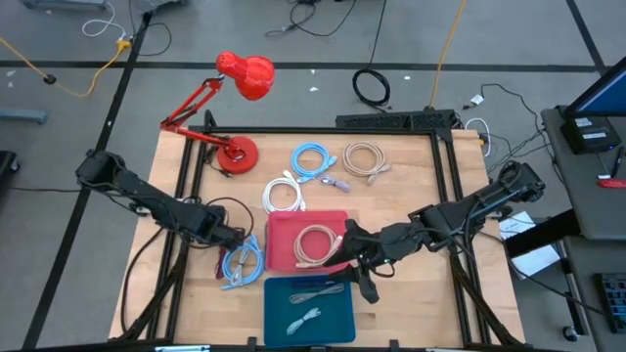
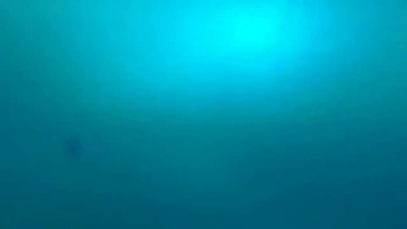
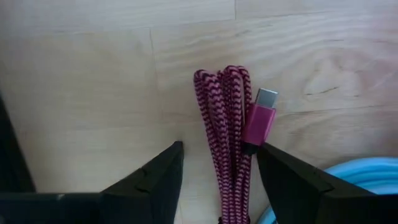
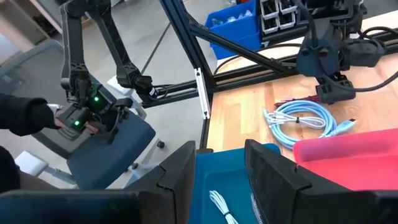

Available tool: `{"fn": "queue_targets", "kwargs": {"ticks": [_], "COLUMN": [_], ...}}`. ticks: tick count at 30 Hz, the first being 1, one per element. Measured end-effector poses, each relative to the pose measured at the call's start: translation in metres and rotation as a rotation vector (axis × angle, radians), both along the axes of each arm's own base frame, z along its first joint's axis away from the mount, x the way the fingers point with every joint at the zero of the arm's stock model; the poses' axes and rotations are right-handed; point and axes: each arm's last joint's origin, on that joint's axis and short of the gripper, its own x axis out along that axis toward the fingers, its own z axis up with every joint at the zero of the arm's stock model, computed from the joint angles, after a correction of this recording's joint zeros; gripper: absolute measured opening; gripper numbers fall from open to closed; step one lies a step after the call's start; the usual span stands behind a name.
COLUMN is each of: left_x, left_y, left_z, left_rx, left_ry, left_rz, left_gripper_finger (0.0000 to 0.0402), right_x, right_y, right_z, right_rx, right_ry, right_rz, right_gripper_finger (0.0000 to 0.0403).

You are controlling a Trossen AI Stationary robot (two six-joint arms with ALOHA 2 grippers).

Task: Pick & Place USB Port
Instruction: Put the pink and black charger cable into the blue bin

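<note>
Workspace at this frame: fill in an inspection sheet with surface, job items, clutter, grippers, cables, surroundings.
Surface: wooden table, bare in places.
Job items: magenta braided USB cable lying on the wood; red tray holding a beige coil; blue tray holding pale cables.
Clutter: red desk lamp at the far left corner.
Grippers: left gripper open, straddling the magenta cable; right gripper open, empty, over the blue tray.
Cables: light blue coil, white coil, beige coil, another blue coil.
Surroundings: a person's hand on a control handle; low view shows nothing.
</note>
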Motion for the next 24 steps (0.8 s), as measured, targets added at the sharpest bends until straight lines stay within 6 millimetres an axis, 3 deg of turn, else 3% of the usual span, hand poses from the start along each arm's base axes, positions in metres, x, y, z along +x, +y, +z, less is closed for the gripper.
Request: {"fn": "queue_targets", "kwargs": {"ticks": [2,6,7,12,17,24], "left_x": [-0.001,0.001,0.001,0.006,0.026,0.064], "left_y": [0.000,-0.002,-0.002,-0.004,-0.015,-0.051], "left_z": [0.001,0.005,0.005,0.022,0.072,0.149], "left_rx": [0.002,-0.009,-0.009,-0.013,0.051,0.186], "left_ry": [0.012,0.018,0.019,0.028,-0.116,-0.483], "left_rz": [0.004,-0.033,-0.038,-0.069,-0.182,-0.465], "left_gripper_finger": [0.0161,0.0035,0.0024,0.0022,0.0022,0.0021], "right_x": [0.000,0.000,0.000,0.000,0.000,-0.004], "right_y": [0.000,0.000,0.000,0.000,0.000,-0.002], "right_z": [0.000,0.001,0.001,0.001,0.001,0.003], "right_rx": [0.000,0.002,0.003,0.004,0.004,0.000], "right_ry": [0.000,-0.004,-0.005,-0.008,-0.007,-0.001], "right_rz": [0.000,0.000,0.000,0.000,0.002,0.004], "right_gripper_finger": [0.0130,0.0130,0.0130,0.0130,0.0130,0.0130]}}
